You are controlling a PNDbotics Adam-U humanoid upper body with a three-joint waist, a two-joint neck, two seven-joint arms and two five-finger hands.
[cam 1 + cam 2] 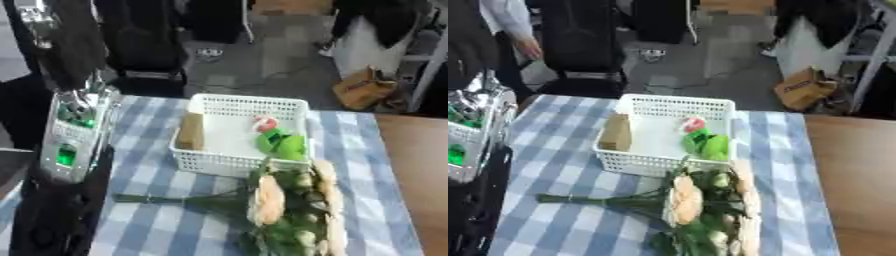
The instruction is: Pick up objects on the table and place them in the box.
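Observation:
A white slatted basket (229, 165) stands mid-table on the checked cloth. Inside it a brown block (191, 131) leans against the left wall, and a small red and white thing (265, 123) and a green object (282, 144) lie at the right side. A bouquet of peach flowers (284, 202) lies in front of the basket, its blooms touching the front right corner and its green stem (162, 199) pointing left. My left arm (74, 130), silver with green lights, runs along the left edge. Its black hand (52, 215) is raised high above the table, its fingers out of view.
The blue and white checked cloth (149, 165) covers the table's left and middle. Bare brown tabletop (420, 170) lies to the right. On the floor beyond the far edge are a brown bag (363, 87) and dark chairs.

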